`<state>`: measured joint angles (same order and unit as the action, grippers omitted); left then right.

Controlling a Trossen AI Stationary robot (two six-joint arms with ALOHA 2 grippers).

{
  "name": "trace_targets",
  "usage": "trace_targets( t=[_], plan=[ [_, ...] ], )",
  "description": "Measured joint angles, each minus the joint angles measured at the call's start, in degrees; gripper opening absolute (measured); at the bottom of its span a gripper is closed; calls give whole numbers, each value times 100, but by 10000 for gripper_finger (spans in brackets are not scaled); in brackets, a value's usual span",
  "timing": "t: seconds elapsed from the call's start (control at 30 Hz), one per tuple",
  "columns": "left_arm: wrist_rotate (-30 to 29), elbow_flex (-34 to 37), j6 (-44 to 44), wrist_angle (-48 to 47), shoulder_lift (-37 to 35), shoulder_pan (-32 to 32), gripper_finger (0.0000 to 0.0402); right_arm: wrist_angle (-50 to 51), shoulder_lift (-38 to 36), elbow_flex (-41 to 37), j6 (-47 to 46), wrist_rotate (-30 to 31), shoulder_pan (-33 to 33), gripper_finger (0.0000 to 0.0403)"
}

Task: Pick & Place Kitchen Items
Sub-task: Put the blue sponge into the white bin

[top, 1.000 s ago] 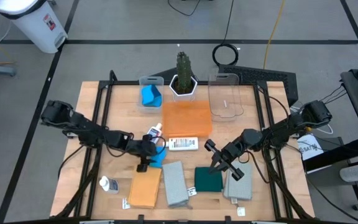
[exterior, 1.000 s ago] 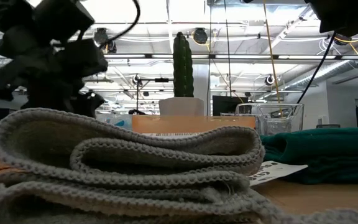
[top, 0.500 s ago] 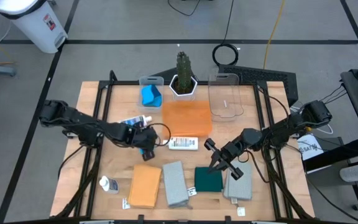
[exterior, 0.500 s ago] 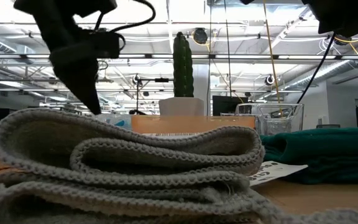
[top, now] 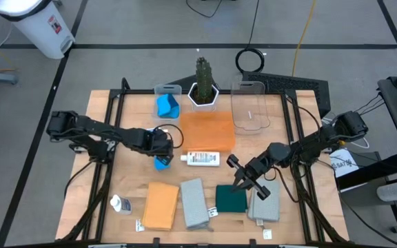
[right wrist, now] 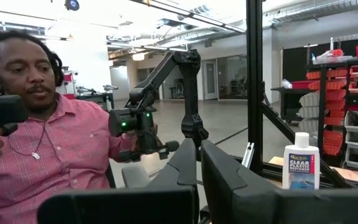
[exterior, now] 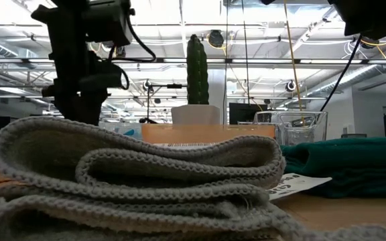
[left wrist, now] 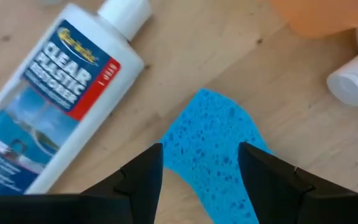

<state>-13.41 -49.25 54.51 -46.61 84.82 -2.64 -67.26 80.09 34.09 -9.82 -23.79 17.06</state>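
Observation:
A bright-blue sponge sits between the fingers of my left gripper, which points down over the table's middle left. One white labelled bottle lies beside it, and another lies near the orange tray. More blue sponges fill a small clear bin. Orange, grey, dark green and another grey cloth lie folded along the near edge. My right gripper hangs shut above the green cloth and touches nothing. My left gripper has the blue sponge pinched between its two fingers, which press on its two opposite side edges. The fingers come from above, pointing steeply down. The sponge sticks out below the fingertips and appears to be clear of the wood.
A cactus in a white pot stands at the far edge, between the sponge bin and a larger clear bin. The flat orange tray lies at the centre. A small bottle stands near the front left. A person sits beyond the table.
My left gripper has risen and gone a little toward the far edge, rolling and tipping until it points down. The blue sponge has gone with it, away from the orange cloth. The gap between its fingers has stayed the same.

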Motion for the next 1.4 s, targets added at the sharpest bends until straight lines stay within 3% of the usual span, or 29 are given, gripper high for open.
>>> trace_targets(
  t=[0.17,0.57,0.73,0.97,1.13,1.4],
  plan=[
    [206,2,-80,33,229,68,218,36,0,-2,0,0,2,0],
    [573,0,-569,432,571,74,295,31,0,-2,0,-2,0,0],
    [769,-2,-983,626,666,107,296,31,0,-2,0,-2,0,0],
    [1541,-2,-1238,636,598,370,296,34,0,-2,0,-2,2,0],
    [1512,-2,-1219,629,605,478,289,33,0,-2,0,-2,0,0],
    [880,-2,-1264,769,605,363,291,48,0,-2,0,-2,0,0]
  ],
)
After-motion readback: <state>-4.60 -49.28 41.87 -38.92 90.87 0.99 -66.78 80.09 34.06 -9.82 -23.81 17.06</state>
